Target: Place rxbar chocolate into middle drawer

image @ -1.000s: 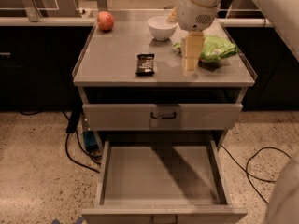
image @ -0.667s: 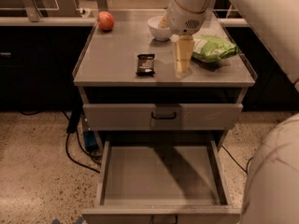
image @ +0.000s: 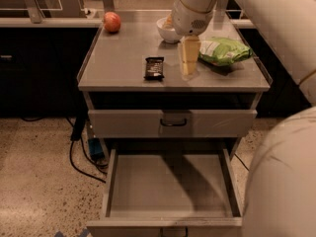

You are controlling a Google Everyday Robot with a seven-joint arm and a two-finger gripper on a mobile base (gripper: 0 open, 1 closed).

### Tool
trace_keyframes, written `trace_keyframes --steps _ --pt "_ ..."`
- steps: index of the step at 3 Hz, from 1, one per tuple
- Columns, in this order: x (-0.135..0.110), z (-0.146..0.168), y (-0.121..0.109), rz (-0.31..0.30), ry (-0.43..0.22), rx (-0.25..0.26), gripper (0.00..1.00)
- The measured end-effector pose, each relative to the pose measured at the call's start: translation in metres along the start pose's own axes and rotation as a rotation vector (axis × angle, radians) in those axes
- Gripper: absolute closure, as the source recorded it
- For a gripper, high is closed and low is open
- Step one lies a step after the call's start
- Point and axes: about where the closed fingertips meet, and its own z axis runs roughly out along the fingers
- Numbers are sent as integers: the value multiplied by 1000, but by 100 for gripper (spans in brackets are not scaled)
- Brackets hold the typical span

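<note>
— What has changed in the last second?

— The gripper (image: 188,69) has slid across the cabinet top (image: 123,58), away from the green chip bag (image: 224,51) and toward the rxbar chocolate (image: 154,68). It now hangs low over the surface, pointing down.

— Where is the bar from there?

— Flat on the top, just beside the gripper, on the side away from the bag. They are not touching, and the bar has not shifted.

— Is the gripper released or clenched?

— I cannot tell. It carries nothing that I can see.

— And the drawer?

— The open drawer (image: 168,186) is below the gripper and toward the camera. I take it for the middle one.

— So what does this mean?

— My guess is that this is the approach to the pick: the grasp is not yet made, and the placing remains.
</note>
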Motion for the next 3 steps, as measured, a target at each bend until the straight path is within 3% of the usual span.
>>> trace_keyframes --steps 2,3 --pt "-23 34 -49 -128 -21 -53 0" --pt "-24 33 -64 -127 -29 -5 0"
